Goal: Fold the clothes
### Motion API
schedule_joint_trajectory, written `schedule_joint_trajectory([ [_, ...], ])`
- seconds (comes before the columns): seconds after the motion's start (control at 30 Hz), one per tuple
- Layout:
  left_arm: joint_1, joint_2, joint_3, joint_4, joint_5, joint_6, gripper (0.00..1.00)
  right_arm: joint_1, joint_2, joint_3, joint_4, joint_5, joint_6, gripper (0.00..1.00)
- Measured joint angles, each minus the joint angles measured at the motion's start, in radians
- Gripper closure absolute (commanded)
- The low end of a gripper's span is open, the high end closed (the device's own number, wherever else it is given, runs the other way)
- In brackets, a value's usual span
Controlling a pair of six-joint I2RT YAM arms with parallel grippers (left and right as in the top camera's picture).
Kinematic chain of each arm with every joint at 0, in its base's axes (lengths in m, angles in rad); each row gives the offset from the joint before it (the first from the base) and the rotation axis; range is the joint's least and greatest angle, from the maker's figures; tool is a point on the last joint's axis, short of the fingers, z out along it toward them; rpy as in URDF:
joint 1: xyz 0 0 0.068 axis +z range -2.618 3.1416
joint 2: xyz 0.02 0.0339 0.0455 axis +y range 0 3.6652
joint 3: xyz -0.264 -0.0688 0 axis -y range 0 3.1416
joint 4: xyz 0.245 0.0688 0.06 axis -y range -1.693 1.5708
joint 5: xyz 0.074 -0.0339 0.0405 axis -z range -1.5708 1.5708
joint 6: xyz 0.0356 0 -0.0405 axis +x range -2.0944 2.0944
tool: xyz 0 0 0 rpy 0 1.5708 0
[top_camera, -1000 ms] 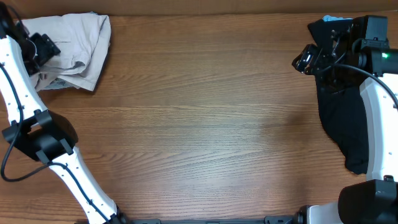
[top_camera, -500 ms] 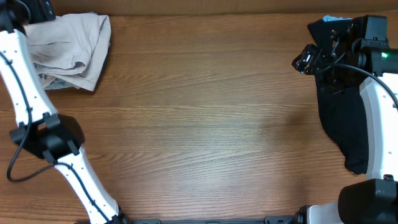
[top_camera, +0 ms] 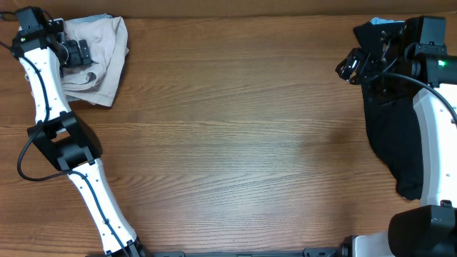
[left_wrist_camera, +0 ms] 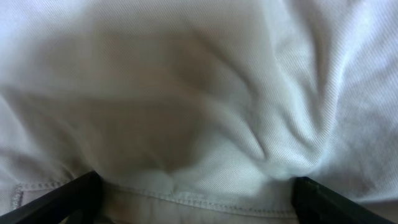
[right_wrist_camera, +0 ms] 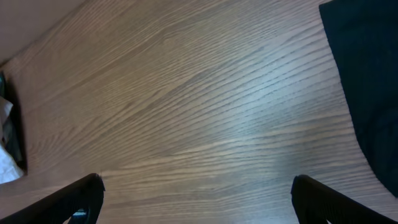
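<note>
The beige shorts lie crumpled at the table's far left corner. My left gripper is down on them. In the left wrist view the beige cloth fills the frame, and the gripper's fingers stand wide open with a stitched seam between them. The black garment lies along the right edge and also shows in the right wrist view. My right gripper hovers open and empty just left of the garment, over bare wood. A small pale blue patch shows behind the black garment; I cannot tell if it is the denim shorts.
The wooden table stretches between the two piles. Both arm bases stand at the near corners, the left and the right. The table's far edge runs just behind both garments.
My left arm has swung from the table's left edge, up past the far corner, and come down onto the beige shorts, bunching them slightly. The right gripper has barely moved.
</note>
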Motion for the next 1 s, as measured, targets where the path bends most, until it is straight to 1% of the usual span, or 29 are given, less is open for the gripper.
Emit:
schedule_joint_trajectory([
  [0.07,0.0,-0.018,0.0,-0.018,-0.002,0.0,0.0,0.0,0.006,0.039,-0.036,0.0,-0.01,0.0],
  [0.13,0.0,-0.055,0.0,-0.051,-0.003,0.0,0.0,0.0,0.013,0.123,-0.094,0.01,-0.016,0.0],
  [0.2,-0.001,-0.12,0.0,-0.08,-0.001,0.0,0.0,0.0,0.014,0.245,-0.163,0.022,-0.021,0.0],
  [0.27,-0.003,-0.206,0.0,-0.095,0.003,0.0,0.0,0.0,0.016,0.378,-0.245,0.029,-0.026,0.0],
  [0.4,-0.014,-0.444,0.017,-0.091,0.009,-0.001,0.0,0.0,0.002,0.675,-0.43,0.038,-0.031,0.0],
  [0.5,-0.021,-0.605,0.051,-0.082,0.013,0.0,0.0,0.0,-0.035,0.819,-0.502,0.042,-0.032,0.0],
  [0.6,-0.027,-0.722,0.074,-0.08,0.018,0.0,0.0,0.0,-0.083,0.889,-0.51,0.043,-0.032,0.0],
  [0.7,-0.026,-0.769,0.078,-0.08,0.018,0.0,0.0,0.0,-0.121,0.905,-0.515,0.045,-0.032,0.0],
  [1.0,-0.027,-0.718,0.054,-0.129,0.018,0.0,0.0,0.0,-0.095,0.904,-0.519,0.056,-0.037,0.0],
])
